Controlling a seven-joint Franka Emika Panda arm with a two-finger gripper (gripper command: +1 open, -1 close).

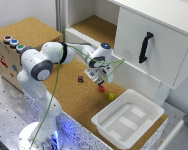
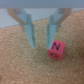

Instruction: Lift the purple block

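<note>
Wrist view shows us the end effector (image 2: 41, 40) open and empty beside the red cube (image 2: 56, 49), the purple block (image 1: 80, 79) elsewhere.

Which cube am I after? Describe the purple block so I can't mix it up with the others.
Start at the cork tabletop in front of the white cabinet. Three small cubes lie near the gripper; the purple block is farthest toward the exterior view's left. It is nearly black, unlike the red cube and the yellow-green cube.
</note>
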